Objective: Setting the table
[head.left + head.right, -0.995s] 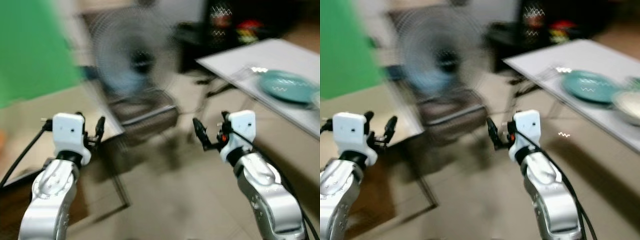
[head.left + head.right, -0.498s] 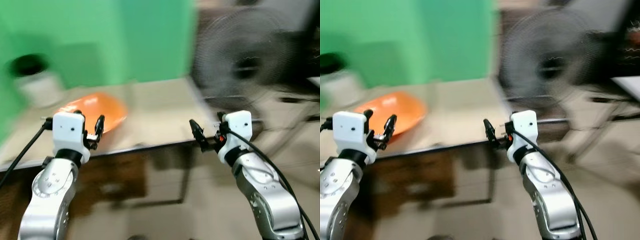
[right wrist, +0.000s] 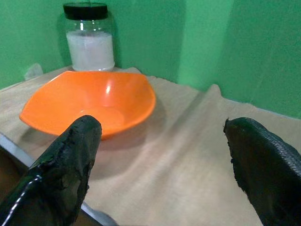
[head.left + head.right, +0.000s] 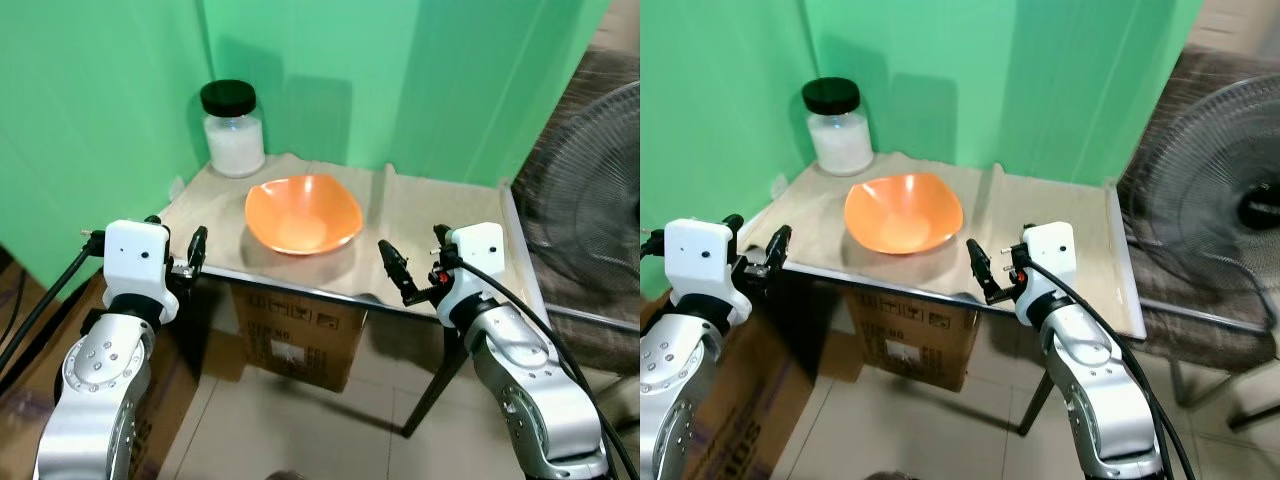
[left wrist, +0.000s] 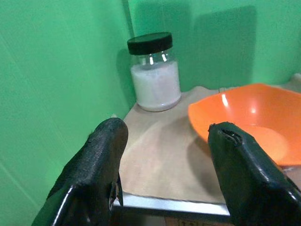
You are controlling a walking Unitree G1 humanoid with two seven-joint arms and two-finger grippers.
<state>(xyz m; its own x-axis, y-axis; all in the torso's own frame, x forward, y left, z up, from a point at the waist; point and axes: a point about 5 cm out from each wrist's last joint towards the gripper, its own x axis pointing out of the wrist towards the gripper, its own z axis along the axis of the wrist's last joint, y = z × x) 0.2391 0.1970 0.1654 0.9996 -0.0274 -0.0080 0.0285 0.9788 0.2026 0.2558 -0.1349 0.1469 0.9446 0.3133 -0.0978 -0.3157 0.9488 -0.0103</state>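
Orange bowl sits upright, mouth facing up, near centre frame in the left eye view, on a small table covered with a beige cloth. Bowl rim is a rounded square rather than a circle; no clear long axis, one corner points toward the lower part of the frame, toward the table's front edge. Bowl is empty, interior glossy.

Glass jar with black lid, filled with white powder, stands upright in the upper left of the frame, behind the bowl and apart from it, close to the green wall.

Left gripper hovers at lower left, just off the table's front-left corner, fingers spread apart, nothing between them. Left wrist view confirms: both fingers separated, jar and bowl seen in the gap.

Right gripper hovers at lower right of centre, at the front edge of the table, fingers wide apart, empty. Not touching the bowl.

Cardboard box under the table. Standing fan at right edge of frame.
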